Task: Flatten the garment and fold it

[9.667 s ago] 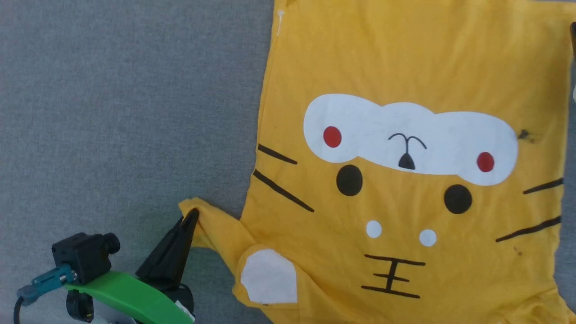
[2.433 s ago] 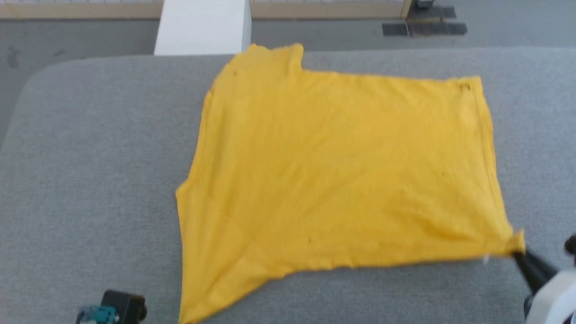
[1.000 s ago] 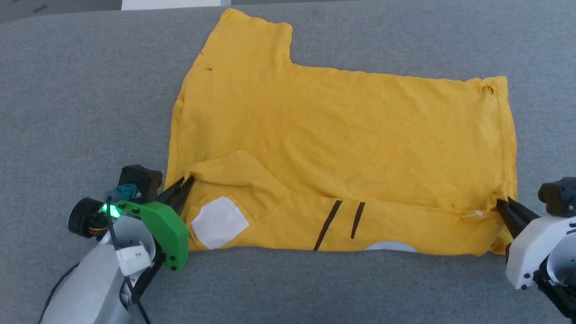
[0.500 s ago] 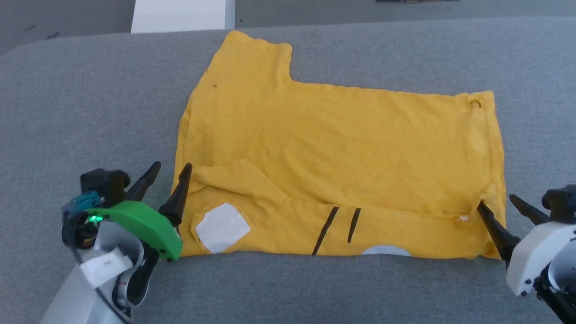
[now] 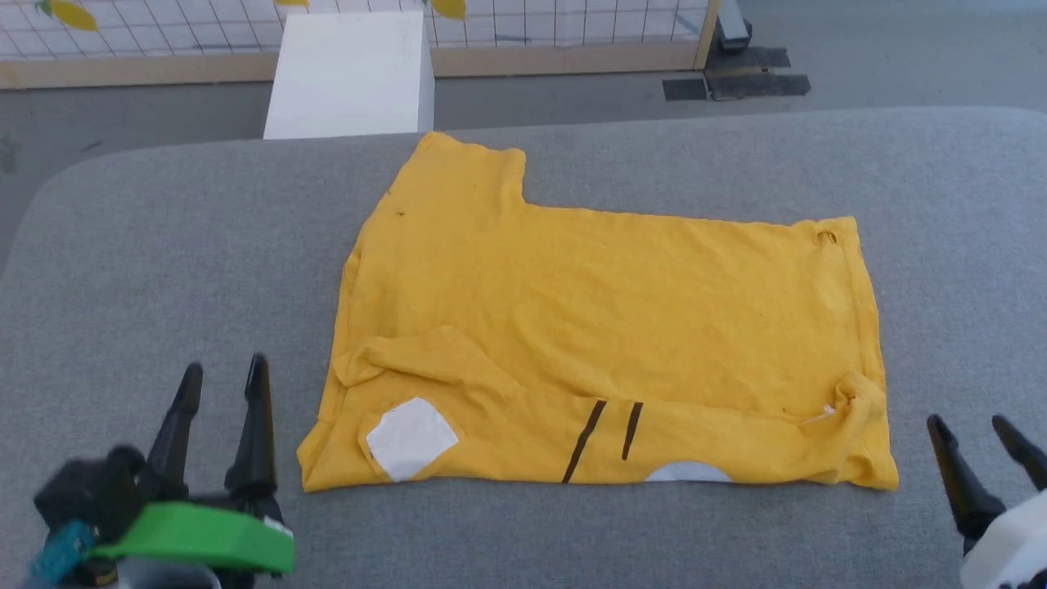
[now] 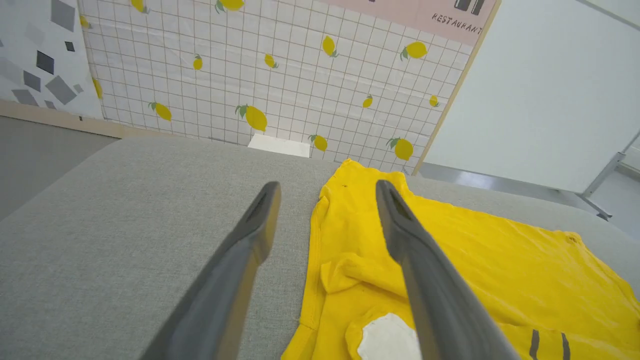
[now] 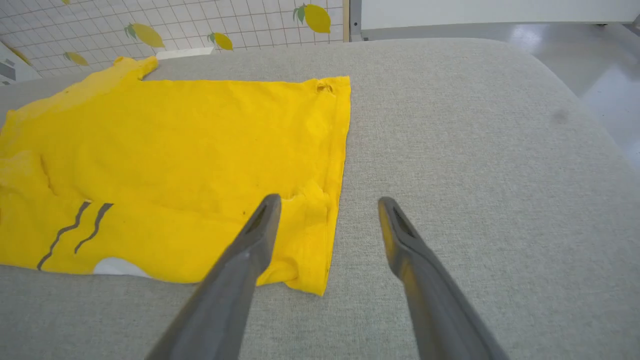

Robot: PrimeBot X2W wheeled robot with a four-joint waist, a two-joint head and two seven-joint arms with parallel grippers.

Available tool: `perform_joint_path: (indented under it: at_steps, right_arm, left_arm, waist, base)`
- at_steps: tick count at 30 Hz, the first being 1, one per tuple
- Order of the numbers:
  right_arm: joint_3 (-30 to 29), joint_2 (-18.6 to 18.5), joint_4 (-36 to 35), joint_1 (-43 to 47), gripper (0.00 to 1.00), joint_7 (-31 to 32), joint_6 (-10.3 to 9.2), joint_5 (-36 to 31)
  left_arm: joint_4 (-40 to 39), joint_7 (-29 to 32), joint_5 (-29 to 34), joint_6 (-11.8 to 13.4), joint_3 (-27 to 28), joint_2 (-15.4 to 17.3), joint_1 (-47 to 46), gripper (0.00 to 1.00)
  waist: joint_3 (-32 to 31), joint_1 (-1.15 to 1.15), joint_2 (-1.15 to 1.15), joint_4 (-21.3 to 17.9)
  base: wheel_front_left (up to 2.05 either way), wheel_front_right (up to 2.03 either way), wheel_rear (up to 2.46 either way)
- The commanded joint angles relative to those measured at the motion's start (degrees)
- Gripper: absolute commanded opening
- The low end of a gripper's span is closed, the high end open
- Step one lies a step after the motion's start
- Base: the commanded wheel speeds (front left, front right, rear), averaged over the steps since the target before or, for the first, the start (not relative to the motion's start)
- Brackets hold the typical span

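Yellow T-shirt: near edge folded over, between the grippers.
Left gripper: fingers apart, empty — beside the shirt's edge.
Right gripper: fingers apart, empty — grey table rightward.

I see the garment lying in the middle of the table; its near edge is folded back on top of the rest; my left gripper is near its near left corner, not touching; my right gripper is near the near right corner; a box stands behind the table; a wall stands behind the box.
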Motion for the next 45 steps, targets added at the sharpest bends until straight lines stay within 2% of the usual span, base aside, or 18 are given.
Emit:
perform_joint_path:
  at_steps: [1,6,11,14,16,22,27,31,38,45]
  right_arm:
    - [-0.42,1.75,-0.70,1.48,1.00,-1.26,-0.09,-0.76]
    - [-3.24,8.61,-2.73,5.49,1.00,-7.04,-0.09,-4.67]
    - [-4.48,11.49,-3.64,6.81,1.00,-12.95,-0.09,-7.67]
    - [-4.27,11.94,-3.29,6.87,1.00,-14.39,-0.09,-8.15]
    - [-3.91,12.07,-3.03,6.79,1.00,-14.81,-0.09,-8.70]
    - [-3.60,12.18,-3.10,5.90,1.00,-15.11,-0.09,-9.74]
    - [-2.92,12.20,-2.66,5.08,1.00,-15.15,-0.09,-9.56]
    - [-2.45,12.20,-2.18,4.53,1.00,-15.24,-0.09,-9.45]
    - [-2.41,12.21,-1.95,3.51,1.00,-15.20,-0.09,-9.81]
    - [-2.30,12.21,-2.17,3.10,1.00,-14.37,-0.09,-10.47]
  left_arm:
    - [-0.43,-1.00,1.33,0.85,0.17,-0.58,2.15,1.00]
    - [-0.53,-3.33,3.83,3.80,0.43,-3.87,8.11,1.00]
    - [0.12,-3.94,6.20,4.55,0.41,-5.75,10.13,1.00]
    - [0.67,-3.61,7.84,4.72,-0.15,-4.97,9.70,1.00]
    - [1.01,-1.10,9.15,4.63,-1.36,-3.57,8.70,1.00]
    - [1.67,10.02,9.81,2.97,-5.19,-0.49,3.45,1.00]
    - [4.60,17.46,7.99,1.68,-7.00,-0.10,-1.16,1.00]
    - [8.39,22.62,7.38,1.66,-8.07,0.38,-3.57,1.00]
    - [13.77,26.20,7.26,4.54,-7.65,-0.18,-5.51,1.00]
    - [17.11,28.37,5.13,2.53,-9.14,-1.19,-6.33,1.00]
  waist:
    - [-0.61,0.00,0.00,0.42]
    - [-1.31,0.00,0.00,1.06]
    - [-1.95,0.00,0.00,1.40]
    - [-2.23,0.00,0.00,1.41]
    - [-2.33,0.00,0.00,1.46]
    - [-1.39,0.00,0.00,1.55]
    - [0.62,0.00,0.00,1.22]
    - [2.19,0.00,0.00,0.62]
    - [4.26,0.00,0.00,-0.28]
    - [4.99,0.00,0.00,-0.38]
  base:
    - [0.00,0.00,0.00]
    - [0.00,0.00,0.00]
    - [0.00,0.00,0.00]
    - [0.00,0.00,0.00]
    - [0.00,0.00,0.00]
    - [0.00,0.00,0.00]
    - [0.00,0.00,0.00]
    - [0.00,0.00,0.00]
    - [0.00,0.00,0.00]
    - [0.00,0.00,0.00]
